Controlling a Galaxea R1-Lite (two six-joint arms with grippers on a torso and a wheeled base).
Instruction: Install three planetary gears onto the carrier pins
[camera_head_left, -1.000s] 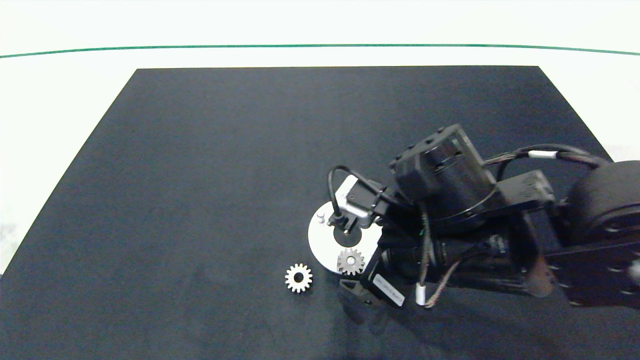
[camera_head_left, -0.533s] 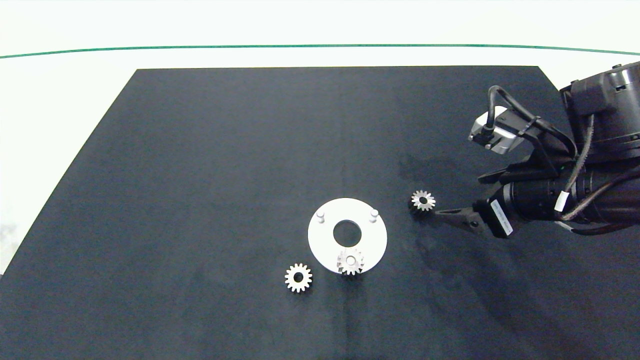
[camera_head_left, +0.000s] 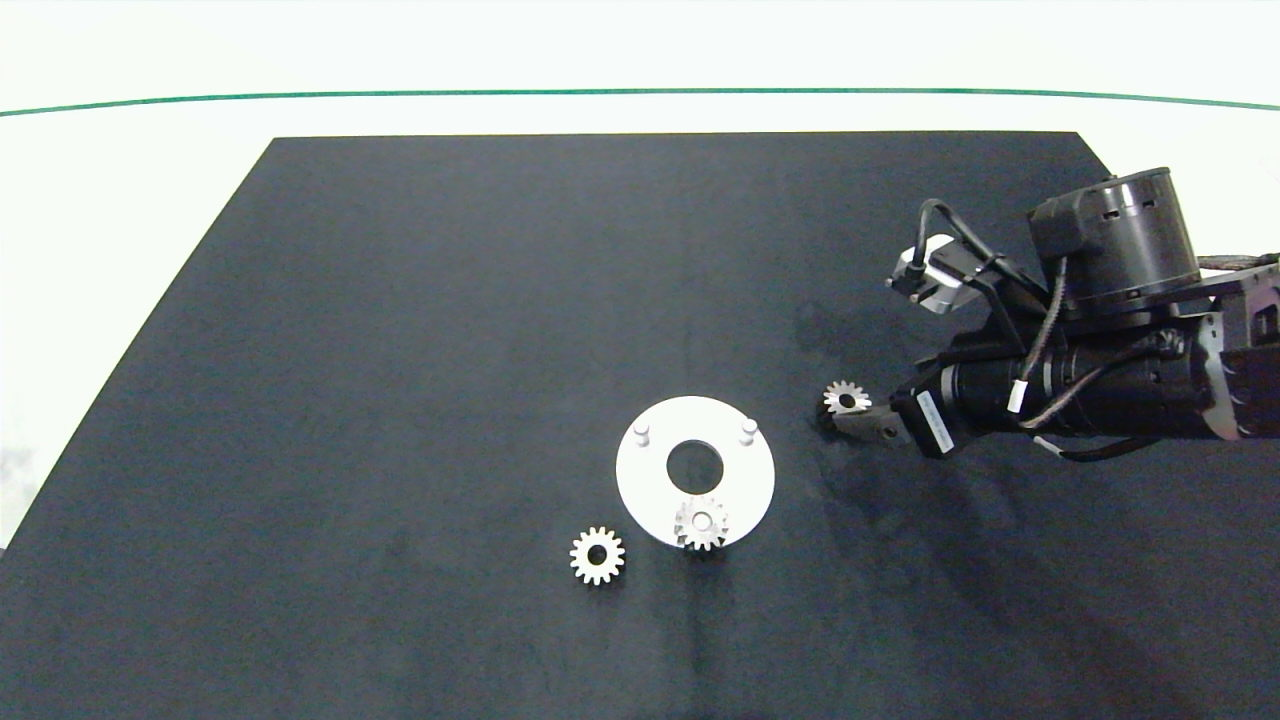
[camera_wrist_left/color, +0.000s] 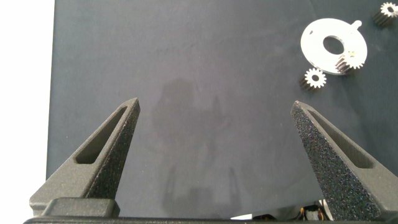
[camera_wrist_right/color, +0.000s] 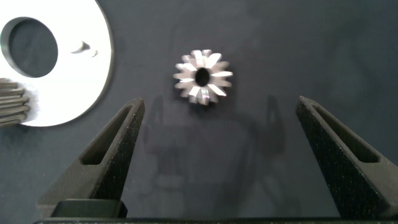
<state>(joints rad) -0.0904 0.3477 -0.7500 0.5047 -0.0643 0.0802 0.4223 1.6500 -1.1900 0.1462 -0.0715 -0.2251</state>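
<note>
Right gripper (camera_wrist_right/color: 214, 155) spread wide, low over mat (camera_head_left: 400, 350), fingers flanking loose gear (camera_head_left: 846, 399) at disc's (camera_head_left: 650, 490) 3 o'clock. Gear flat, bore axis vertical. One gear (camera_head_left: 701, 523) seated on 6 o'clock pin (other two pins bare). Third gear (camera_head_left: 597, 555) flat at 7 o'clock. Left gripper (camera_wrist_left/color: 214, 155) spread, well apart.

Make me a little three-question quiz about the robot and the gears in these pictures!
1. True or false: one planetary gear already sits on a carrier pin of the white disc.
2. How many carrier pins stand bare? A) none B) two C) three
3. Fill in: the right gripper, fingers open, is lined up on the gear lying on the black ____.

Key: 1 true. 2 B. 3 mat. A third gear lies loose beside the disc; the left gripper hangs open, away from the parts.
</note>
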